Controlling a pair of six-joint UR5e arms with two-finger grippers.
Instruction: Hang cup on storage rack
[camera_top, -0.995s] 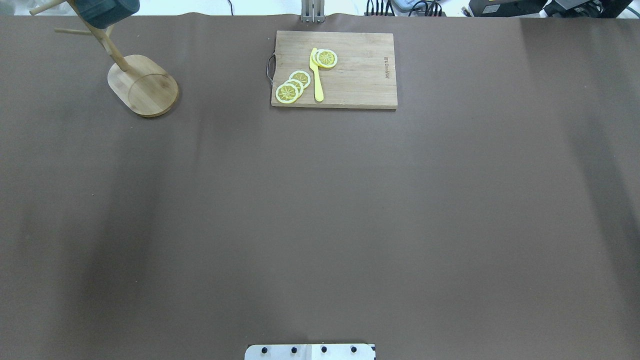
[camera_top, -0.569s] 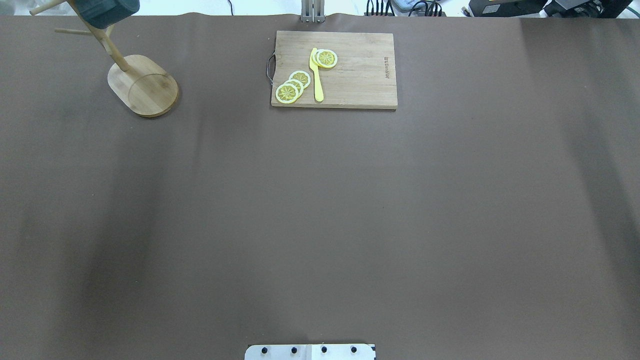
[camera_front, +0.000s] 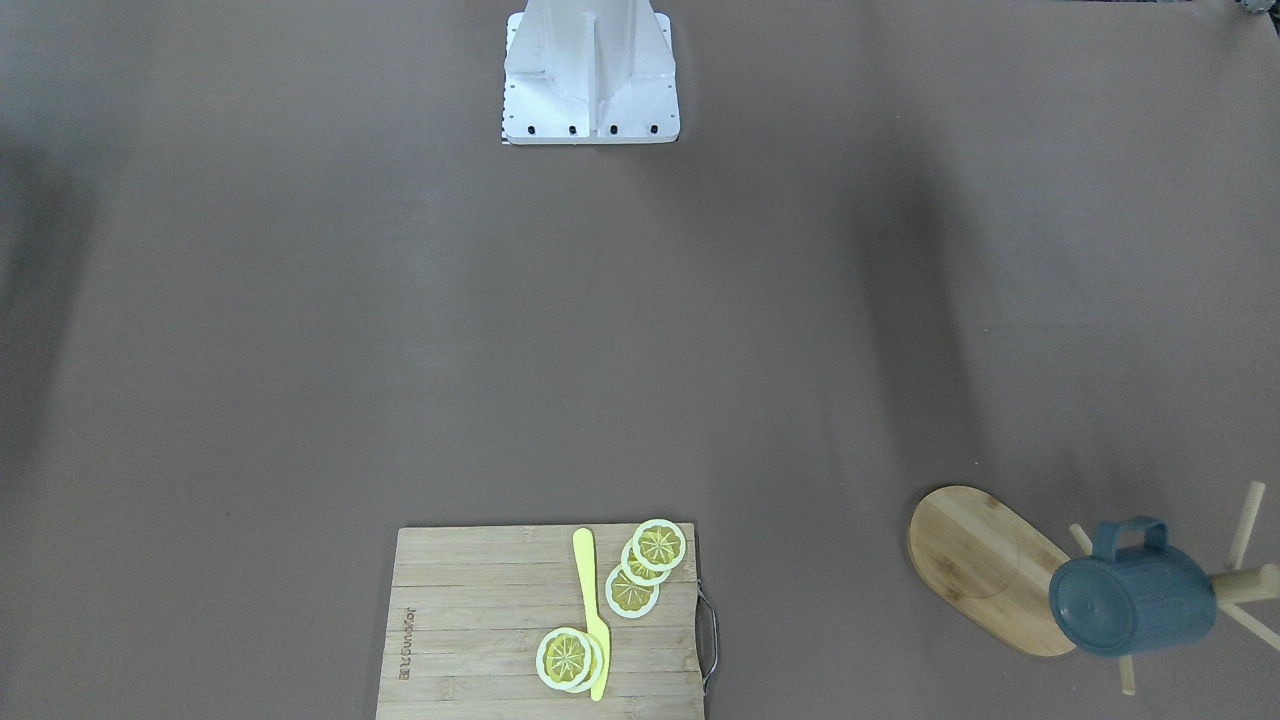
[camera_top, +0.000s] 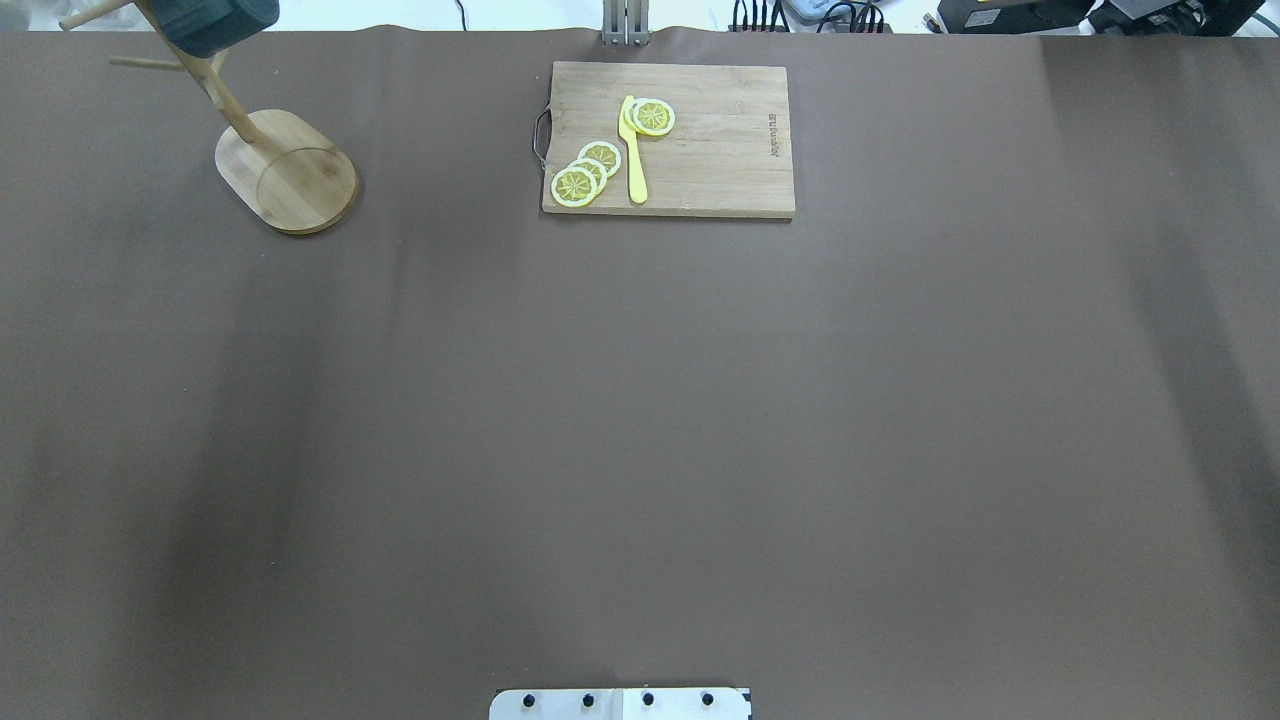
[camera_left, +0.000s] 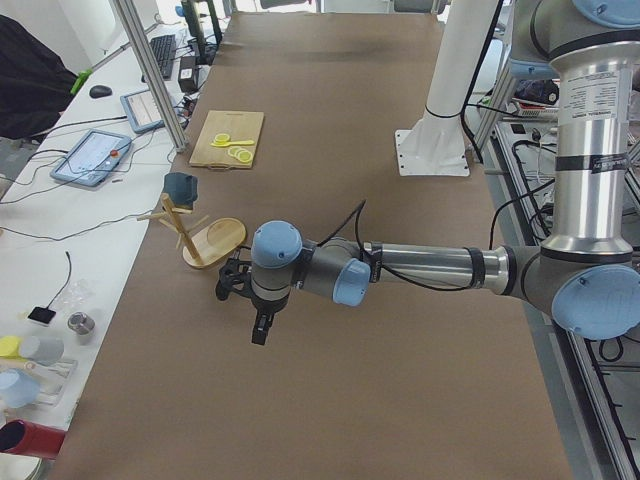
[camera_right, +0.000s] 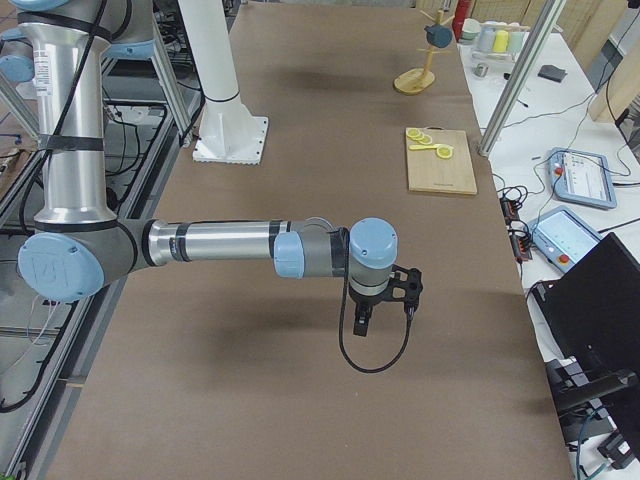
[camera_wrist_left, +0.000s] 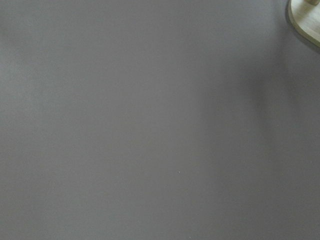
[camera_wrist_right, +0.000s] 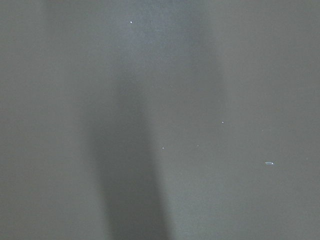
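Note:
The slate-blue cup sits mouth-first over a peg of the bamboo storage rack at the table's far left corner. Both show in the overhead view, cup and rack, and in the left side view, cup and rack. My left gripper hovers over the table, short of the rack, apart from it. My right gripper hovers over bare table at the right end. Both show only in side views, so I cannot tell whether they are open or shut. A corner of the rack base shows in the left wrist view.
A wooden cutting board with lemon slices and a yellow knife lies at the far middle. The robot's white base stands at the near edge. Both wrist views show mostly brown table cover.

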